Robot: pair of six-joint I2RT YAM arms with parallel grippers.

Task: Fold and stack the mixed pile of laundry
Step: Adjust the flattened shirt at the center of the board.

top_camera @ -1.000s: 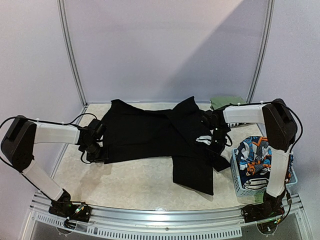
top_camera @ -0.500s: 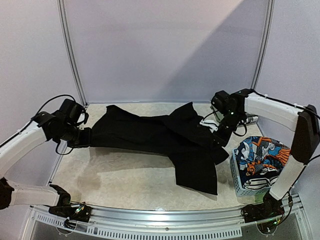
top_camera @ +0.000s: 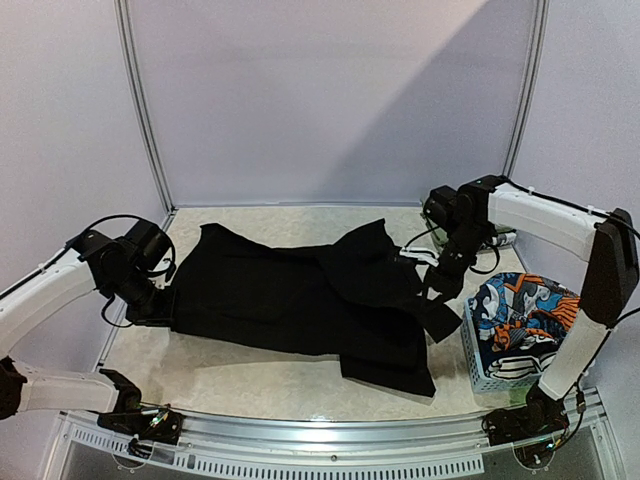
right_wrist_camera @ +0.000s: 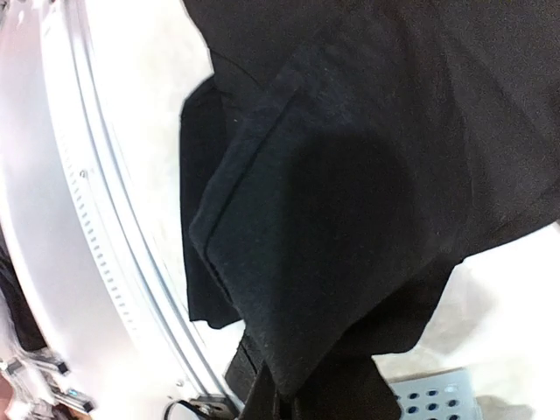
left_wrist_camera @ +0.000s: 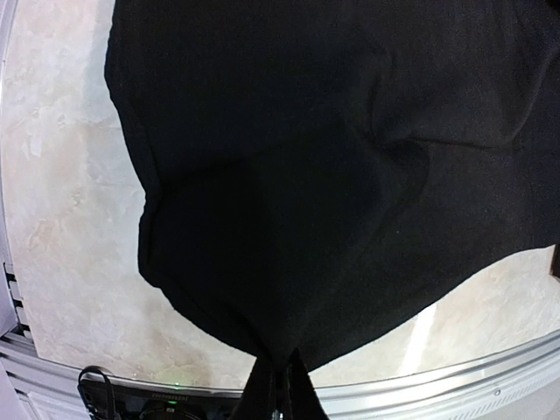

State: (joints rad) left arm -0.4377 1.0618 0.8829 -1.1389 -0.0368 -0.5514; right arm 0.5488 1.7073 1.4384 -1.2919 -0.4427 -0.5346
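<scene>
Raised since before, the large plain black garment (top_camera: 300,300) stretches between our left hand (top_camera: 165,306) and right hand (top_camera: 436,288), each clamped on an end, to lie flat.

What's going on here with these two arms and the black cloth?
Two robot arms are handling a black garment spread across the table. The left gripper pinches its left edge, and the right gripper seems to pinch the bunched right end. More laundry sits in the basket at right.
</scene>
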